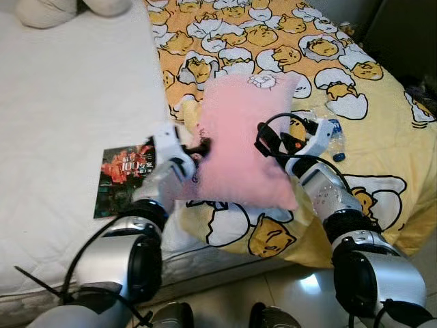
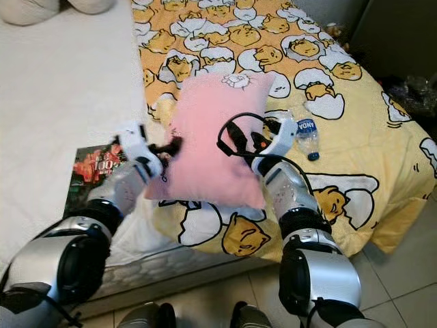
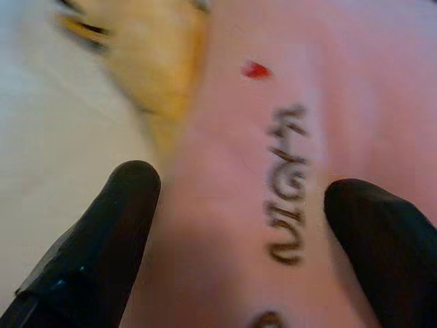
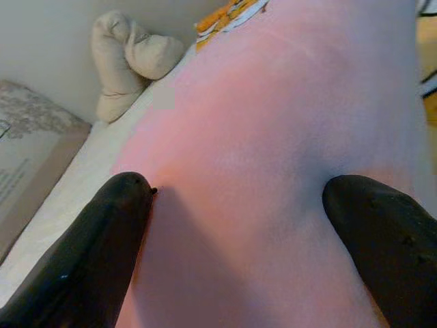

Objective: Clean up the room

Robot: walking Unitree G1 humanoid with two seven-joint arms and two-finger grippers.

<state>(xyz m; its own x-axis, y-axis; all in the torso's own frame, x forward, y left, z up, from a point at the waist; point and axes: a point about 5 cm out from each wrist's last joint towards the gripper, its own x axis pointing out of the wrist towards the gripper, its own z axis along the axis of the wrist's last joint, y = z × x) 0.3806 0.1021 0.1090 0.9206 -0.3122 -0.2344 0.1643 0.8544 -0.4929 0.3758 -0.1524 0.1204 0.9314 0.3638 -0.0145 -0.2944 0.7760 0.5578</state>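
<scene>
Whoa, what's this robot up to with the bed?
It is at the bedside with both arms on a pink pillow. The left end effector is at the pillow's left edge, the right end effector spread against its other side. A magazine and a water bottle lie on the bed.

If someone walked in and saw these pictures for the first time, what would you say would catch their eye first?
The pink pillow would, lying in the middle of the bed with the left gripper at one edge and the right gripper at the other, fingers spread against it. Under it lies the yellow blanket printed with cartoon eggs, with a water bottle just beyond the right gripper. A magazine lies on the white mattress, beside the left arm.
</scene>
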